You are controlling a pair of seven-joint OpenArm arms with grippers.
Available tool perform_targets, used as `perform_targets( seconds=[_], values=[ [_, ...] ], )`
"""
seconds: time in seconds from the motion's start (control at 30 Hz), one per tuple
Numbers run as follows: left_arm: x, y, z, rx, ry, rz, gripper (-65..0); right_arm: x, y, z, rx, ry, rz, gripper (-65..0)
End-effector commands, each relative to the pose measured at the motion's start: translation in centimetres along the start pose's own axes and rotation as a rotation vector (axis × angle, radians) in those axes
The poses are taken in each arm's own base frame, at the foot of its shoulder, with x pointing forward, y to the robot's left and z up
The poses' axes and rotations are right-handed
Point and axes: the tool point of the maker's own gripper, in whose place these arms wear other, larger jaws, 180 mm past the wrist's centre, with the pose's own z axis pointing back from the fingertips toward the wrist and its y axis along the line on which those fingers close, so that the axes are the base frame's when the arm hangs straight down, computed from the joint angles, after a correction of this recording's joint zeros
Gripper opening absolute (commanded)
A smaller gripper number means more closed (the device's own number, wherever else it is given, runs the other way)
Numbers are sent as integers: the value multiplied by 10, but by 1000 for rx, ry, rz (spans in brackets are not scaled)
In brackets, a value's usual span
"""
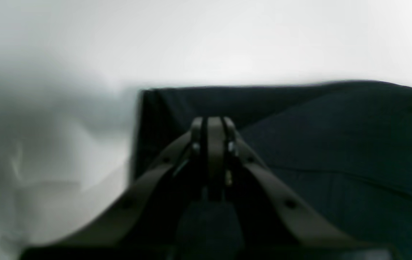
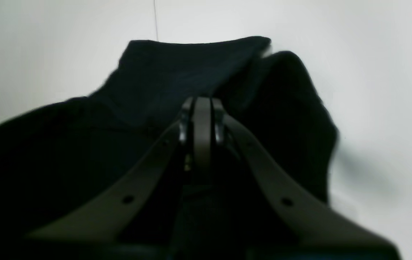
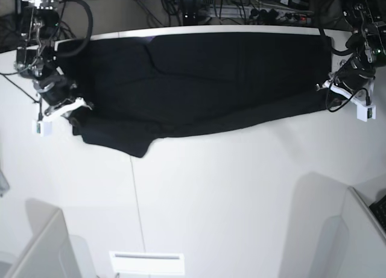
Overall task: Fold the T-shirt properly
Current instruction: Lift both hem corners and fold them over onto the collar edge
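Note:
The black T-shirt (image 3: pixel 199 85) lies stretched wide across the far half of the white table (image 3: pixel 241 187), plain side up; no print or tag shows. My left gripper (image 3: pixel 330 96) is at the shirt's right end, and in the left wrist view it (image 1: pixel 215 121) is shut over a corner of the cloth (image 1: pixel 336 144). My right gripper (image 3: pixel 73 114) is at the shirt's left end, and in the right wrist view it (image 2: pixel 202 103) is shut on bunched cloth (image 2: pixel 177 68). The front hem sags toward the lower left.
Cables and equipment (image 3: pixel 199 6) crowd the space behind the table's far edge. White panels stand at the front left (image 3: pixel 36 248) and front right (image 3: pixel 362 230). A white block (image 3: pixel 146 263) sits at the front edge.

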Motion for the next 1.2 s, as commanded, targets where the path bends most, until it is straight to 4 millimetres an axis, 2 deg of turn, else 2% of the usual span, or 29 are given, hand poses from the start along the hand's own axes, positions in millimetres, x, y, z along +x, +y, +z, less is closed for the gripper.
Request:
perform_targets(
  seconds=[0.0, 0.1, 0.27, 0.43, 0.73, 0.83, 0.93, 1.0, 1.17],
  values=[
    [14, -2, 7, -10, -47, -18, -650, 19, 5, 7, 16, -47, 29, -650],
    [11, 0, 8, -6, -41, -17, -650, 21, 10, 16, 19, -46, 19, -650],
    [2, 3, 10, 2, -18, -18, -650, 28, 2, 37, -17, -47, -22, -650],
    [6, 4, 12, 7, -16, -48, -650, 27, -4, 50, -43, -20, -38, -650],
    [-2, 9, 16, 20, 12, -64, -650, -13, -7, 55, -59, 89, -114, -650],
    [-7, 11, 17, 27, 27, -66, -650, -24, -2, 59, -17, 109, -155, -650],
    [-10, 11, 18, 27, 32, -65, -650, -28, 5, 64, 37, 111, -199, -650],
    [-10, 12, 18, 29, 34, -65, -650, -26, 0, 67, 28, 105, -211, -650],
    [-21, 15, 20, 38, 63, -67, -650, -36, -6, 71, 7, 129, -220, -650]
  ],
)
